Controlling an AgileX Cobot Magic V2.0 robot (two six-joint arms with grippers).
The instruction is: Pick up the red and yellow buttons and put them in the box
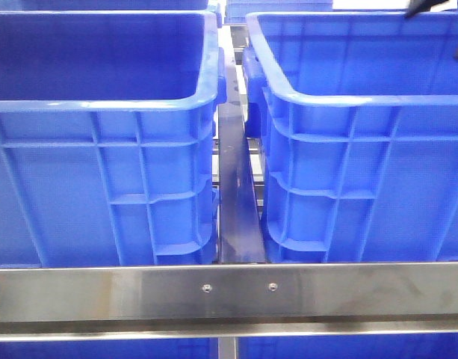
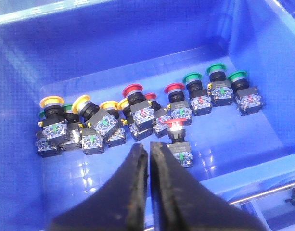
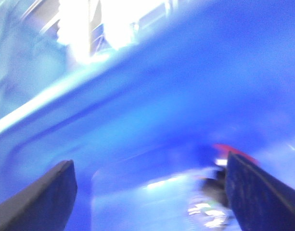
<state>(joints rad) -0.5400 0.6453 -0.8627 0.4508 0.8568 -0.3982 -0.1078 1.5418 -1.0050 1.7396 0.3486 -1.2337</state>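
In the left wrist view, several push buttons lie in a row on the floor of a blue box (image 2: 137,48). Yellow buttons (image 2: 52,102) are at one end, red buttons (image 2: 133,91) in the middle and green buttons (image 2: 216,72) at the other end. One red button (image 2: 176,126) lies closest to my left gripper (image 2: 148,147), which hangs above them, shut and empty. The right wrist view is blurred. My right gripper (image 3: 152,180) is open inside a blue box (image 3: 152,106), with a red button (image 3: 231,150) beside one finger (image 3: 255,192).
The front view shows two tall blue boxes, one on the left (image 1: 101,149) and one on the right (image 1: 363,149), with a dark gap (image 1: 236,202) between them. A steel rail (image 1: 229,288) runs across the front. Their insides are hidden there.
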